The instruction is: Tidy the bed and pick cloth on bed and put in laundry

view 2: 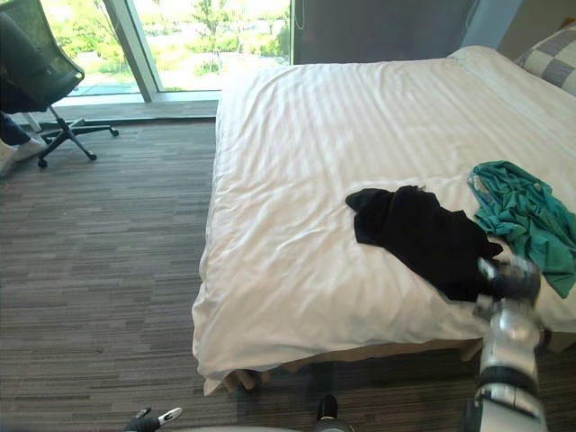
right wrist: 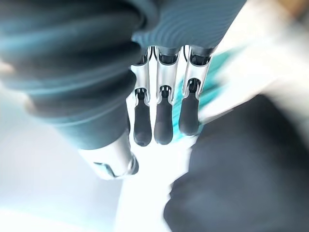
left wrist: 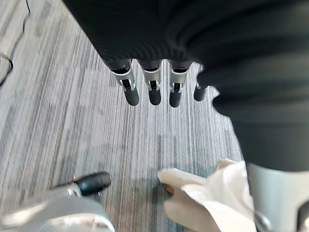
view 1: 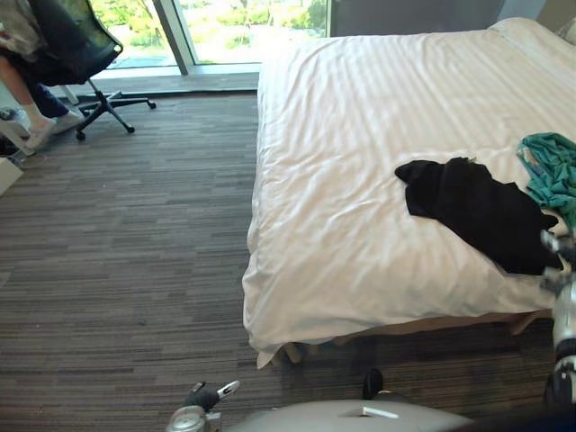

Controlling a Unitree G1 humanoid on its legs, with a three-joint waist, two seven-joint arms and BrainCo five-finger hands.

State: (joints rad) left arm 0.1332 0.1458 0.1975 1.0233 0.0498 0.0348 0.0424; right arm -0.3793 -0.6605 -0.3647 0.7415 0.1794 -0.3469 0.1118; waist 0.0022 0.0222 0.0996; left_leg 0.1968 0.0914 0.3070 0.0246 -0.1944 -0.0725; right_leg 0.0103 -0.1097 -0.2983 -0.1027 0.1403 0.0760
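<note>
Hovering beside the black cloth (view 2: 423, 236)

My right hand (view 2: 510, 281), lower right, has straight, empty fingers just beside the black cloth lying centre-right on the white bed (view 2: 297, 171). A teal cloth (view 2: 526, 216) lies just beyond it at right. My left hand (left wrist: 154, 89) hangs straight-fingered over the carpet (view 1: 126, 270), bottom left.

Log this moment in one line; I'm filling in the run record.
right hand: open, by black cloth | left hand: open, low over carpet | teal cloth: beside it on bed
</note>
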